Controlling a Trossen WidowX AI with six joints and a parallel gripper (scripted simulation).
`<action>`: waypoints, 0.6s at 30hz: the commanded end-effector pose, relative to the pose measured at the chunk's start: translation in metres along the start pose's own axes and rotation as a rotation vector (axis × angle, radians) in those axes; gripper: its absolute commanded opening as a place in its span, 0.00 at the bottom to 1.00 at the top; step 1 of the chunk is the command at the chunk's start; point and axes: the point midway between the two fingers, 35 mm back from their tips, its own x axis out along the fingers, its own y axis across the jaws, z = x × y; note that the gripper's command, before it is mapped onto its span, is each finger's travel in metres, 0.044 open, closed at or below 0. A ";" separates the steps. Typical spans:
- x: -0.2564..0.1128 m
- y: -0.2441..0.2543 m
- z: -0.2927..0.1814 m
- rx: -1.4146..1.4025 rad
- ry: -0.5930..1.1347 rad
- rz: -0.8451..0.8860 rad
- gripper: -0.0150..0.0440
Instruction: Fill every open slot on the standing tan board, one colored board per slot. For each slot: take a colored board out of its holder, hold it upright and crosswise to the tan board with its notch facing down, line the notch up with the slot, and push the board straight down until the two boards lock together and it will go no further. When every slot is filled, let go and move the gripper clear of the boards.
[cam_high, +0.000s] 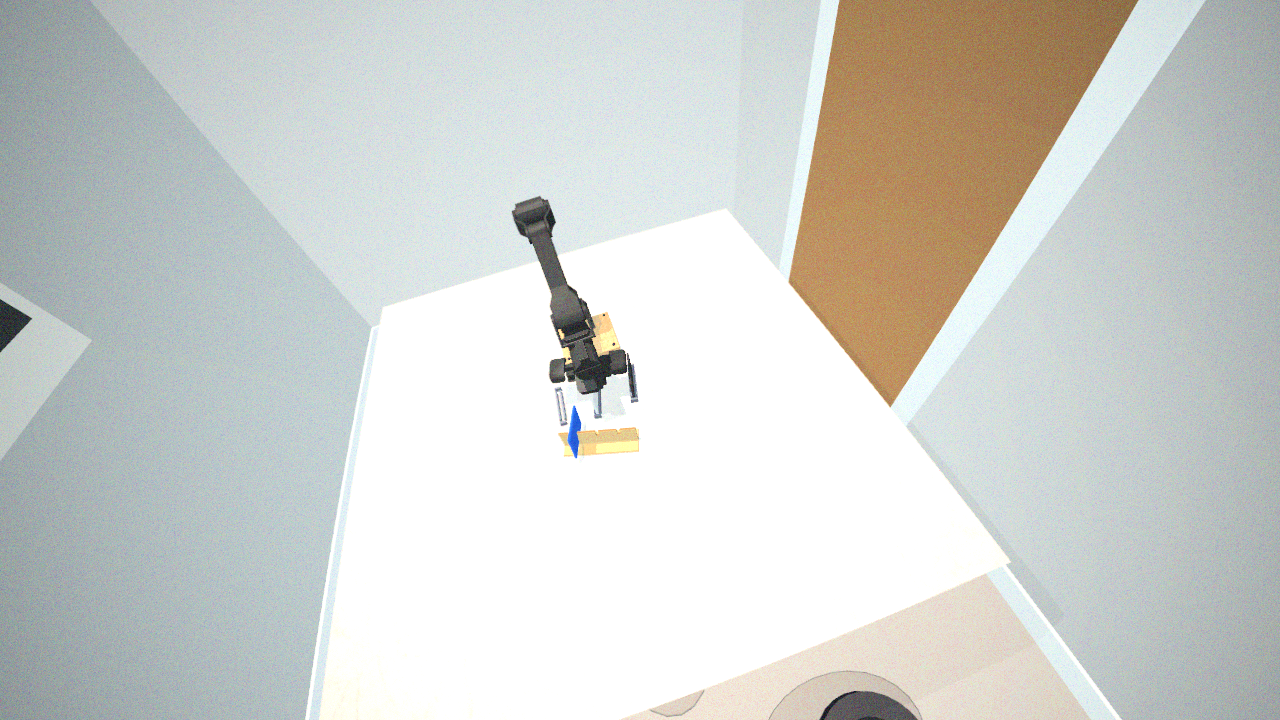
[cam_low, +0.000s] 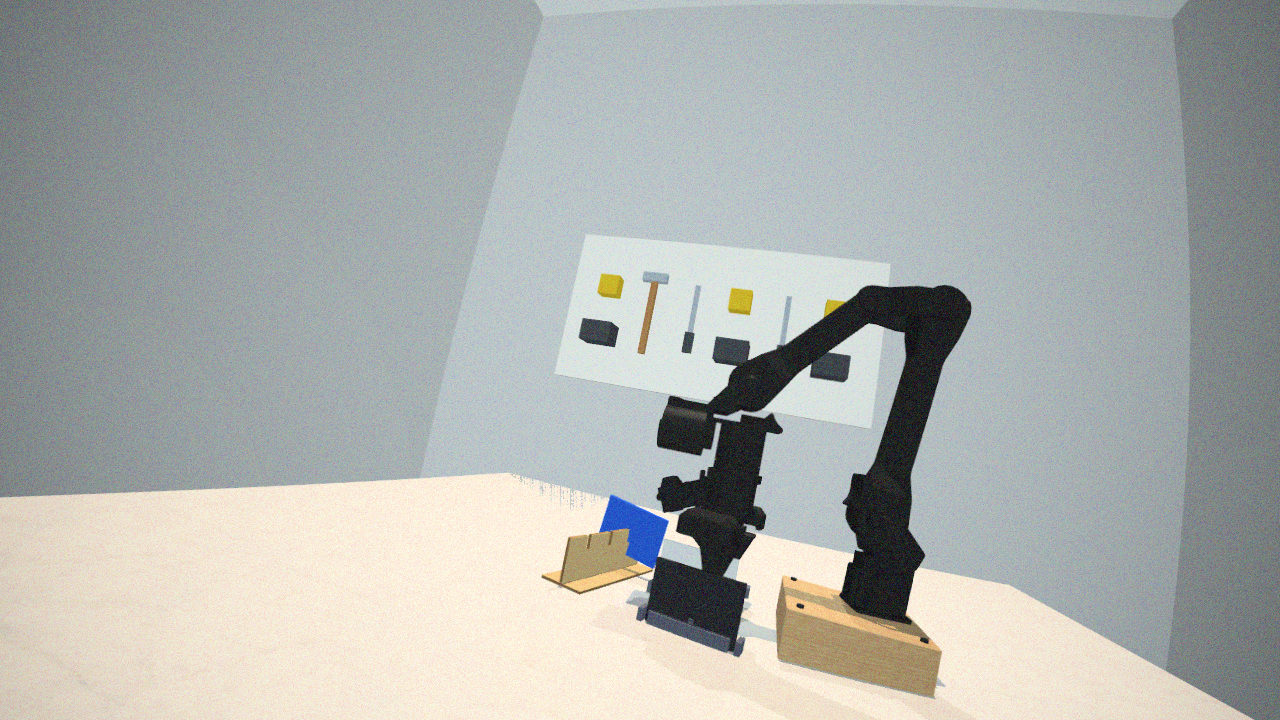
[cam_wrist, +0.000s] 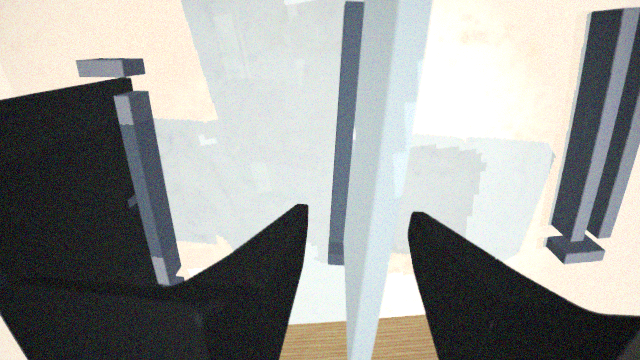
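The tan board (cam_high: 617, 443) (cam_low: 581, 557) stands with a blue board (cam_high: 574, 434) (cam_low: 637, 530) crosswise at one end; two open slots show in its top edge. A pale blue-grey board (cam_low: 689, 552) (cam_wrist: 372, 165) stands upright in the middle holder (cam_wrist: 346, 125). My gripper (cam_low: 713, 570) (cam_wrist: 358, 219) points down, open, with one finger on each side of the pale board; gaps show on both sides. A black board (cam_high: 631, 380) (cam_low: 698, 592) (cam_wrist: 60, 190) stands in its holder (cam_low: 689, 630) (cam_wrist: 145, 190). It hides the fingertips' lower part in the exterior view.
An empty holder (cam_high: 561, 405) (cam_wrist: 582, 150) stands on the pale board's other side from the black board. The arm's wooden base block (cam_high: 607, 331) (cam_low: 859, 646) (cam_wrist: 320, 342) is behind the holders. A tool panel (cam_low: 666, 367) hangs on the wall.
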 end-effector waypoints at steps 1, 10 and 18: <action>0.004 0.001 -0.001 -0.004 0.009 0.003 0.48; 0.004 0.001 -0.001 -0.004 0.009 0.003 0.25; -0.001 0.001 -0.001 -0.004 0.009 0.004 0.25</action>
